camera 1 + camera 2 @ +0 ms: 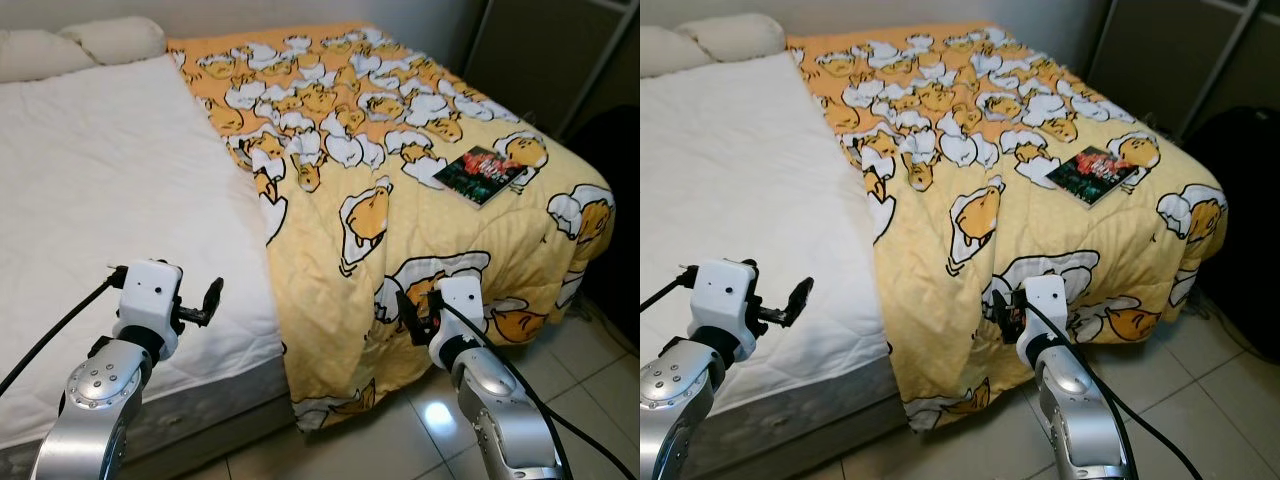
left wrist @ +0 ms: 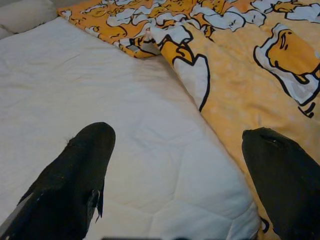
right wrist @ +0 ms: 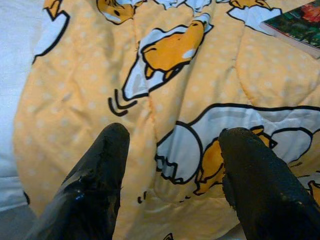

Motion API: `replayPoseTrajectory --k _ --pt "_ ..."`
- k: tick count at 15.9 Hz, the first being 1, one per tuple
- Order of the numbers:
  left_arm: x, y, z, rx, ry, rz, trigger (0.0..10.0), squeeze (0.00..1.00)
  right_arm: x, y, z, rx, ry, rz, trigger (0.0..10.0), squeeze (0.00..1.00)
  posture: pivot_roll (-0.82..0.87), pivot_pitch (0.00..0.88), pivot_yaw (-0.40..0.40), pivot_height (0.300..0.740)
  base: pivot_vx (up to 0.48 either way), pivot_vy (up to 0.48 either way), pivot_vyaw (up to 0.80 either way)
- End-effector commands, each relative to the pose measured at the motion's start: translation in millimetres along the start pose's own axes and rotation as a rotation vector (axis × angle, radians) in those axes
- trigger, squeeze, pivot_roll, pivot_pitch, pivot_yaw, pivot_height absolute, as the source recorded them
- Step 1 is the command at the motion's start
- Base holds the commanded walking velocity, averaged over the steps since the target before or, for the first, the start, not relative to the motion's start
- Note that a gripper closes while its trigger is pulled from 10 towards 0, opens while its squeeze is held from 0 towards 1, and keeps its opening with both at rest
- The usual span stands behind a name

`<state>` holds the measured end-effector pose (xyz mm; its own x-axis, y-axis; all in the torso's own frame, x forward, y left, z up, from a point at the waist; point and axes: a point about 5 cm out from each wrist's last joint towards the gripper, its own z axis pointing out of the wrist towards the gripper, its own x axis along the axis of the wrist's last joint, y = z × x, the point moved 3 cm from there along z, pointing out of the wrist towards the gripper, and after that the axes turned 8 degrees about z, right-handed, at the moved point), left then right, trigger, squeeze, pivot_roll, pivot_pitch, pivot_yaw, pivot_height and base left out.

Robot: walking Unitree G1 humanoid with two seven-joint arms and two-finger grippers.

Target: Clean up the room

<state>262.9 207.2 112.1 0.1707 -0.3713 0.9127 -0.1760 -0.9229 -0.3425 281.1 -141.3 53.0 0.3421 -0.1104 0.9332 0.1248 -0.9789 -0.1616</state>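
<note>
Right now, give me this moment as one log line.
left gripper: open, over white mattress | right gripper: open, at yellow blanket | book: on blanket

Floor [image 1: 420, 430]: pale glossy tiles beside the bed's foot, with a bright glare spot.
Wall [image 1: 300, 12]: plain, pale, behind the head of the bed.
Cabinet [image 1: 540, 50]: dark panel with a light frame, at the far right beyond the bed.
Dark shape [image 1: 615, 150]: black, low against the right edge, near the bed's corner; what it is cannot be told.
</note>
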Motion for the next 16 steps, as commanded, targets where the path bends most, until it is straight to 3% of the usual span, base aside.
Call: replayPoseTrajectory --k 1,9,16 --pt "6 -2.8 2.6 0.013 0.028 -0.006 10.0 0.00 7 1.2 -2.4 0.005 0.031 -0.012 10.0 0.00 -0.04 0.000 -0.009 0.740 0.000 0.000 0.00" --pt "7 1.1 7.3 0.007 0.035 -0.034 10.0 0.00 14 4.6 0.0 0.013 0.062 -0.051 10.0 0.00 -0.07 0.000 0.003 0.740 0.290 0.000 0.00" --pt "9 3.3 17.7 -0.027 0.035 -0.011 10.0 0.00 28 -7.3 12.3 0.057 0.109 0.043 10.0 0.00 -0.05 0.000 0.005 0.740 0.319 0.000 0.00"
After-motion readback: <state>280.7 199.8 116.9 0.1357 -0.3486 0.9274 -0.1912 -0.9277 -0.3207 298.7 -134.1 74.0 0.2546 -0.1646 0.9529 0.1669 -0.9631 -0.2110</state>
